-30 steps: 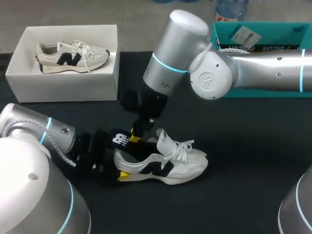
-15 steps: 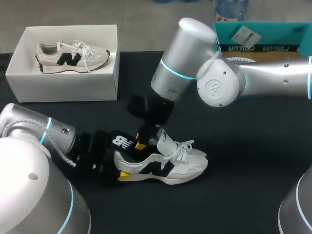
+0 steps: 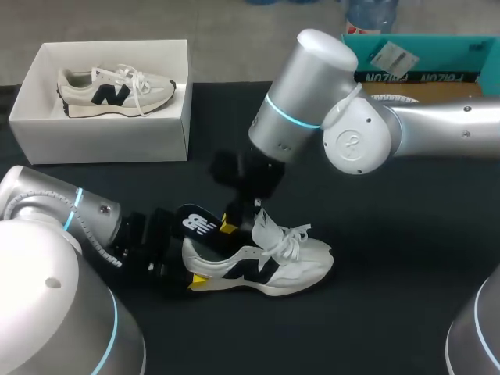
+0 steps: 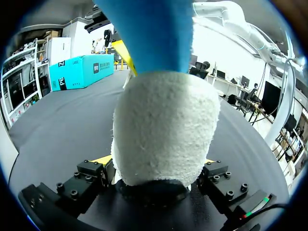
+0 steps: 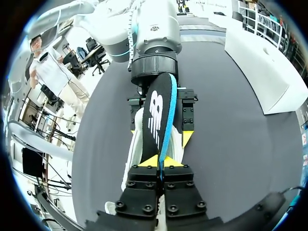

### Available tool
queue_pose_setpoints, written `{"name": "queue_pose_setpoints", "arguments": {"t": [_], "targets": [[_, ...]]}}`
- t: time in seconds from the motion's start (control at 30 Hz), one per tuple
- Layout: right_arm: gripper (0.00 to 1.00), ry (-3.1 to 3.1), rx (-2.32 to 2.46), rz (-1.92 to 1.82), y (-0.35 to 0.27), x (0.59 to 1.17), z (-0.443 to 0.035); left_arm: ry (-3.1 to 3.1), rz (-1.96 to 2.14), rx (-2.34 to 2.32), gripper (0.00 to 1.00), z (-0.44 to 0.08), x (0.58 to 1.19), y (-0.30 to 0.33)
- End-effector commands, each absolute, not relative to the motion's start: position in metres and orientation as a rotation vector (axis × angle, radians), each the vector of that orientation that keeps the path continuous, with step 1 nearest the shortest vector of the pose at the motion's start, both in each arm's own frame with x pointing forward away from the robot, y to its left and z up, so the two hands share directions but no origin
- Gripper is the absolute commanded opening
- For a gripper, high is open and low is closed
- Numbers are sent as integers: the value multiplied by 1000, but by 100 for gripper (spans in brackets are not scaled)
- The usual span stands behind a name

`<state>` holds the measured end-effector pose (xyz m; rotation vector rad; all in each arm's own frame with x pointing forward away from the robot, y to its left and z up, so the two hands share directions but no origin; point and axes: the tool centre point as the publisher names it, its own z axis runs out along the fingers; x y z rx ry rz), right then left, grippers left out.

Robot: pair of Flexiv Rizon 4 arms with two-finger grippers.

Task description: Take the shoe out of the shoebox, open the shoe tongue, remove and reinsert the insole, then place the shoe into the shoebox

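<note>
A white shoe (image 3: 273, 266) with a dark side logo lies on its sole on the black table, toe to the right. My left gripper (image 3: 201, 255) is shut on its heel (image 4: 166, 130), one yellow-tipped finger on each side (image 5: 161, 137). A black insole (image 3: 197, 224) with a blue underside (image 4: 154, 33) sticks up and out of the heel opening, over the left gripper. From above, my right gripper (image 3: 229, 228) is shut on the insole (image 5: 155, 115), its yellow tips (image 5: 159, 162) pinched on the edge just above the shoe's collar.
The white shoebox (image 3: 101, 141) stands at the back left with a second white shoe (image 3: 113, 88) inside. A teal box (image 3: 422, 55) sits at the back right, behind my right arm. Black table stretches to the right of the shoe.
My right arm has shifted to the right, and its gripper has let go and closed again on the insole nearer the shoe's opening. The left arm and shoe have stayed put.
</note>
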<state>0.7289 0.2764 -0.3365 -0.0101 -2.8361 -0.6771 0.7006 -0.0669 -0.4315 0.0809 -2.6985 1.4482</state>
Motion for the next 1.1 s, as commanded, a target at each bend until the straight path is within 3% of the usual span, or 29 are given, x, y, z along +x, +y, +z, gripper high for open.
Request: {"name": "queue_pose_setpoints", "arguments": {"t": [0.03, 1.1], "targets": [[0, -2858, -29, -684, 261, 723, -323, -2703, 1440, 81, 0, -439, 701, -68], [0, -2888, 169, -939, 293, 779, -256, -2703, 1440, 81, 0, -439, 701, -68]]}}
